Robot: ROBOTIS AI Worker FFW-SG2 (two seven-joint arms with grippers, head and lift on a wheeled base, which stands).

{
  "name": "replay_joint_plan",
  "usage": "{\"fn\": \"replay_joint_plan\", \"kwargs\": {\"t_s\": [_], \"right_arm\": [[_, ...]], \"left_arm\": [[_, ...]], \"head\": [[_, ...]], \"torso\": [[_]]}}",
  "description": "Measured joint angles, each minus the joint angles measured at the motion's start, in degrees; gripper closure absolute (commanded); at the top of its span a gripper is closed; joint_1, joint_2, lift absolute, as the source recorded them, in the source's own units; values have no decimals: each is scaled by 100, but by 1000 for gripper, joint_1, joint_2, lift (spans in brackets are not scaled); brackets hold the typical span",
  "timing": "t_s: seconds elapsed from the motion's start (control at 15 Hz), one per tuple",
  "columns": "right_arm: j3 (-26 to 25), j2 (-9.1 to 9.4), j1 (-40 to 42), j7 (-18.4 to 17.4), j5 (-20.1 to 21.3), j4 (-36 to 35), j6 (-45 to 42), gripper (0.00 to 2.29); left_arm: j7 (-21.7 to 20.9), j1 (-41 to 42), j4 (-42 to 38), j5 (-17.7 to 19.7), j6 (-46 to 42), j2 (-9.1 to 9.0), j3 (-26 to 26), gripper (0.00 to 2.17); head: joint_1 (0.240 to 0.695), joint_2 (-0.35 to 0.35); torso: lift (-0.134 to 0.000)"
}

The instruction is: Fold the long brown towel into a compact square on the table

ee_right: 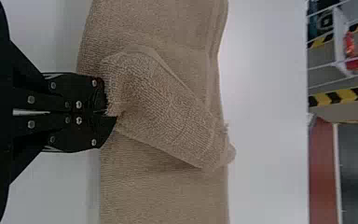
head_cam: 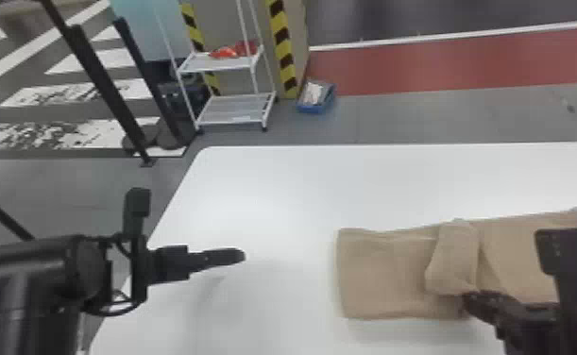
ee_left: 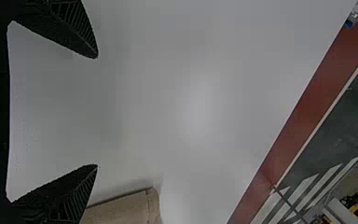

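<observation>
The brown towel (head_cam: 386,278) lies lengthwise across the right part of the white table, with a narrow flap (head_cam: 452,259) folded over its middle. At the towel's near edge is my right gripper (head_cam: 466,300). In the right wrist view the right gripper (ee_right: 107,112) is shut on the flap's near end, and the towel (ee_right: 163,196) spreads under it. My left gripper (head_cam: 242,255) is over the table's left part, apart from the towel. In the left wrist view the left gripper (ee_left: 97,112) stands open with nothing between its fingers, near a towel corner (ee_left: 126,207).
The white table (head_cam: 273,189) has its left edge beneath the left arm. Beyond it on the floor stand a white shelf rack (head_cam: 235,111) holding red items and a blue bin (head_cam: 315,107). Black posts (head_cam: 107,92) rise at the back left.
</observation>
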Motion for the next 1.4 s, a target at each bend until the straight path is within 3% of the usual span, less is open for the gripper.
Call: {"fn": "replay_joint_plan", "kwargs": {"t_s": [0.2,0.53,0.6,0.67,0.73,0.8,1.07,1.4], "right_arm": [[-192,-1,133,-45,-581,-141,-796,1163],[-472,-1,507,-408,-1092,-352,-1520,1116],[-511,-1,611,-529,-1164,-349,-1671,842],[-544,-1,702,-615,-1246,-331,-1801,407],[-585,-1,813,-690,-1357,-320,-1932,171],[-624,-1,932,-721,-1449,-318,-2031,83],[-782,-1,1155,-881,-1693,-344,-2207,76],[-963,-1,1215,-1452,-1725,-360,-2181,83]], "left_arm": [[0,-7,0,0,0,0,-2,39],[6,-9,-1,-24,0,0,-61,39],[9,-9,-1,-31,-1,0,-79,39],[9,-9,-1,-35,-15,0,-95,39],[7,-7,-1,-41,-48,0,-112,39],[7,-3,-1,-50,-76,0,-120,39],[9,17,39,-82,-216,5,-125,39],[3,23,81,-91,-338,9,-135,39]], "head": [[695,295],[695,274],[695,268],[695,263],[695,259],[695,257],[695,251],[695,210]], "torso": [[-124],[-124],[-124],[-124],[-124],[-124],[-124],[-124]]}}
